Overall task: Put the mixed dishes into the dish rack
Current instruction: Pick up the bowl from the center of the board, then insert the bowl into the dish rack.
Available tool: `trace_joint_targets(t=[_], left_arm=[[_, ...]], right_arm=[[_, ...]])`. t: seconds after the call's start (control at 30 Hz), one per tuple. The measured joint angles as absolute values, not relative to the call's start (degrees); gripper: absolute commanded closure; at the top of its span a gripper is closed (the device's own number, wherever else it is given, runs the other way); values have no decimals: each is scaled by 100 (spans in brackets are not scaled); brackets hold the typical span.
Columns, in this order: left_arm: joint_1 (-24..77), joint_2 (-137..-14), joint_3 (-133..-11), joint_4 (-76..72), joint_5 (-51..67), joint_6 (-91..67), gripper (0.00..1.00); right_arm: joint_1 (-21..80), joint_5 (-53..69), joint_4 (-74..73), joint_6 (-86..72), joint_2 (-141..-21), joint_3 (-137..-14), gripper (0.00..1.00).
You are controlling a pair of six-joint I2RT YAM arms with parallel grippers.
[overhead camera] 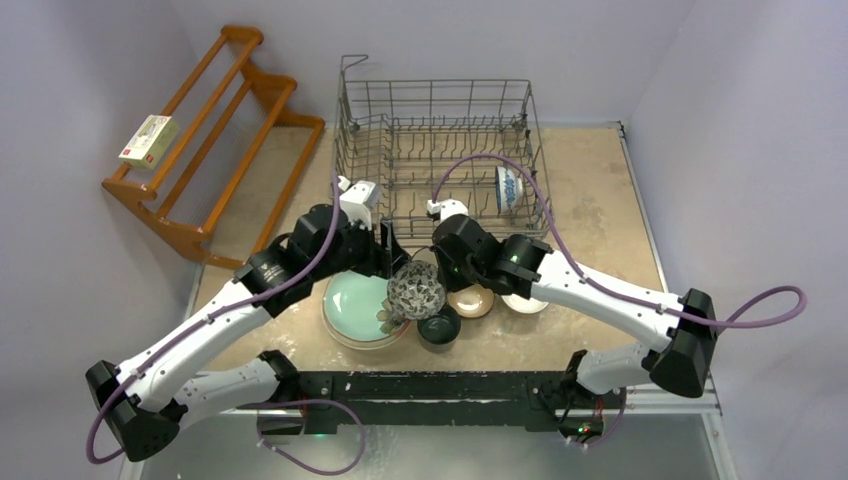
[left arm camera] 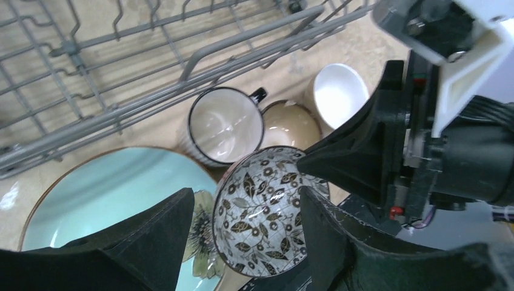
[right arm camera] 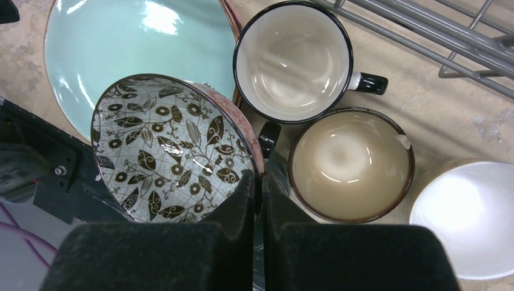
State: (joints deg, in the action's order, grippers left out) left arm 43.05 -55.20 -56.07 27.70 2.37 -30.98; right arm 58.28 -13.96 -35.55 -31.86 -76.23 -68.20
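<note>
Black fingers of the right claw (right arm camera: 259, 182) fill the bottom of the right wrist view, clenched on the near rim of the patterned bowl (right arm camera: 170, 151). The rim section under the pads is hidden. The bowl is tilted, with a white inside covered in dark leaves and ringed dots and a reddish outside edge. It hangs over the edge of the mint plate (right arm camera: 121, 42), just in front of the dish rack (overhead camera: 440, 130) and not in it.

The left claw (left arm camera: 245, 200) is spread and released, one finger on each side of the same bowl. Whether either finger touches it, I cannot tell.

On the counter (right arm camera: 436, 109), close together:
- mug (right arm camera: 294, 60) with a cream inside, dark rim and dark handle
- beige bowl (right arm camera: 351, 163), brown-rimmed
- white bowl (right arm camera: 470, 218), cut off by the frame edge

A dark piece (overhead camera: 438, 325) sits below the held bowl in the overhead view; it is a round cup or small bowl. A floral patch (left arm camera: 203, 224) shows beside the bowl, mostly covered.

In the rack, a blue-and-white bowl (overhead camera: 508, 188) stands on edge among the right-hand tines. The arms hide part of the rack's near rail overhead.
</note>
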Motion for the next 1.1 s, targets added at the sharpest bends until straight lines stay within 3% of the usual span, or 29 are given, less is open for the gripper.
trace_joint_targets(t=[0.53,1.1], left_arm=[[4364,-5778,-5706,4062,-486,-3063,46],[4364,-6001,-5638,4119,-252,-3068,65]], right_arm=[[5887,-1422,-3179,-3041,-7769,-6877,100],[5887,-1564,-2891,-3039,-7765,-6952,100]])
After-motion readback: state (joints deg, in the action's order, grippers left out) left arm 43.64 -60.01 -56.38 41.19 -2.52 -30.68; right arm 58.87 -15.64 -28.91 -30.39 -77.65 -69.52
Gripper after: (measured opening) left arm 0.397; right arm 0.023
